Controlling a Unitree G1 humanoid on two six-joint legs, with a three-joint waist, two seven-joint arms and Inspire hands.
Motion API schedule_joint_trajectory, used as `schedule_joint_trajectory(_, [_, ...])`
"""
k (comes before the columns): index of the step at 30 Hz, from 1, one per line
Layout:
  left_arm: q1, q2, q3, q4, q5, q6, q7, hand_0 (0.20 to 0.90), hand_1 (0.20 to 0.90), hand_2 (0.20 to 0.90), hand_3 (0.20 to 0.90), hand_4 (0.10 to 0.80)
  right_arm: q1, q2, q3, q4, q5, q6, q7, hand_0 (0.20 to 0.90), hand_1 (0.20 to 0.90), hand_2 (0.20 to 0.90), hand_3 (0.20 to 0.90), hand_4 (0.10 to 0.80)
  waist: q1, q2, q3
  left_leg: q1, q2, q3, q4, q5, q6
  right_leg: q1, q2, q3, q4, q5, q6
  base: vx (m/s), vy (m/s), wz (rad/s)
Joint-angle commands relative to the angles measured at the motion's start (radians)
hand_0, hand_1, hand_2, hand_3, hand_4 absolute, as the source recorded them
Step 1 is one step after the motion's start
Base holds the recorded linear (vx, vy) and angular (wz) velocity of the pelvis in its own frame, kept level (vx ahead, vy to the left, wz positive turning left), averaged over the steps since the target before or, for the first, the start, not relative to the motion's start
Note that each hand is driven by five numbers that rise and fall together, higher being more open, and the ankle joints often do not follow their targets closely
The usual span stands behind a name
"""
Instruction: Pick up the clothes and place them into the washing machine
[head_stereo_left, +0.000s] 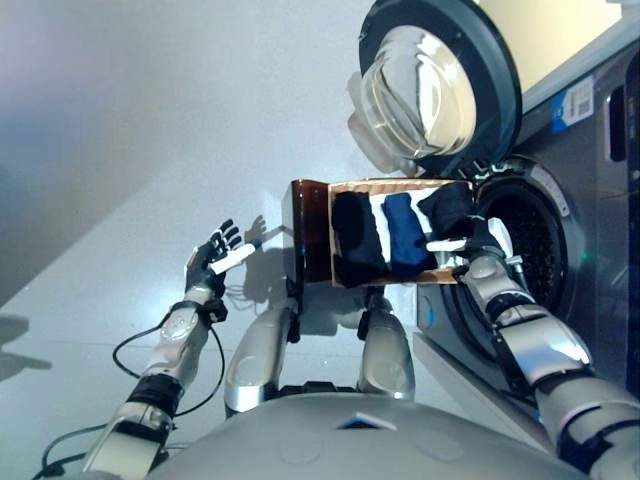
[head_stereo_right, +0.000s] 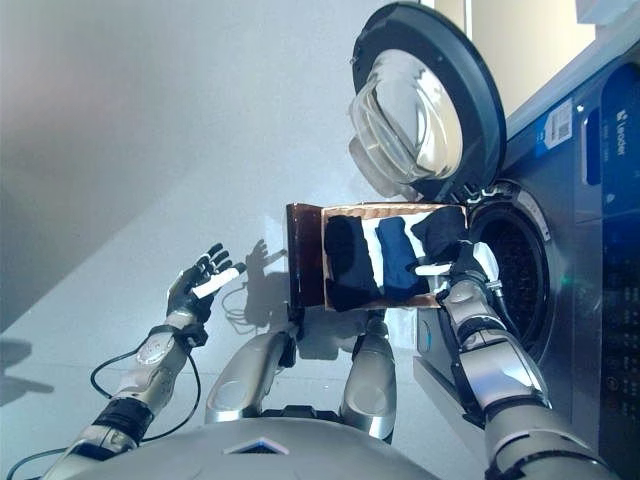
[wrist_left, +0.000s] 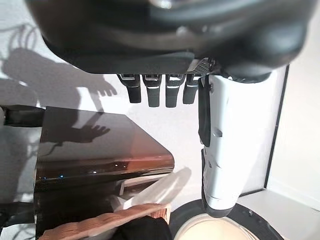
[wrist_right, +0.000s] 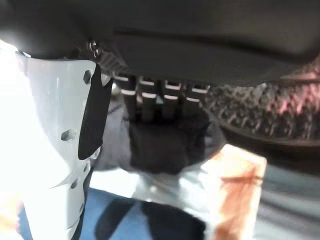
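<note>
A brown basket (head_stereo_left: 308, 235) with a white lining stands in front of me, holding a black garment (head_stereo_left: 358, 240), a blue one (head_stereo_left: 405, 235) and a second black garment (head_stereo_left: 448, 205) bunched at the end nearest the washer. My right hand (head_stereo_left: 478, 243) is at that end, fingers spread over the bunched black garment (wrist_right: 160, 145), with the white thumb pointing toward the blue one. The washing machine's drum (head_stereo_left: 535, 240) gapes just beyond the hand. My left hand (head_stereo_left: 212, 258) hovers open in the air left of the basket, holding nothing.
The washer's round glass door (head_stereo_left: 435, 80) is swung open above the basket. The machine's grey front panel (head_stereo_left: 600, 200) fills the right side. Pale floor (head_stereo_left: 120, 200) spreads to the left. A dark glossy wooden surface beside the basket shows in the left wrist view.
</note>
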Motion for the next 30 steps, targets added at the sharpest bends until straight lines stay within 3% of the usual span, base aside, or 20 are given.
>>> schedule_joint_trajectory(1, [-0.015, 0.015, 0.049, -0.035, -0.015, -0.052, 0.013, 0.900, 0.900, 0.900, 0.900, 0.800, -0.013, -0.001, -0.004, -0.056, 0.065, -0.075, -0.051, 0.900, 0.900, 0.900, 0.900, 0.800, 0.007, -0.011, -0.059, 0.012, 0.042, -0.039, 0.002, -0.036, -0.091, 0.019, -0.031, -0.017, 0.038, -0.004, 0.014, 0.031, -0.016, -0.01])
schedule_joint_trajectory(19, [-0.009, -0.018, 0.077, -0.035, -0.002, -0.055, 0.057, 0.900, 0.900, 0.900, 0.900, 0.800, 0.147, 0.058, -0.048, -0.303, 0.079, -0.100, -0.088, 0.900, 0.900, 0.900, 0.900, 0.800, -0.018, -0.013, -0.071, 0.021, 0.044, -0.037, 0.011, -0.043, -0.093, 0.031, -0.028, -0.026, 0.051, -0.025, 0.014, 0.011, -0.006, 0.02])
schedule_joint_trajectory(30, [0.002, -0.001, 0.060, -0.067, -0.002, -0.059, 0.057, 0.900, 0.900, 0.900, 0.900, 0.800, 0.080, 0.024, -0.064, -0.241, 0.053, -0.086, -0.135, 0.900, 0.900, 0.900, 0.900, 0.800, -0.002, 0.004, -0.062, -0.028, 0.041, -0.041, 0.046, -0.048, -0.091, 0.001, -0.034, -0.031, 0.067, -0.028, 0.012, -0.005, 0.001, 0.01])
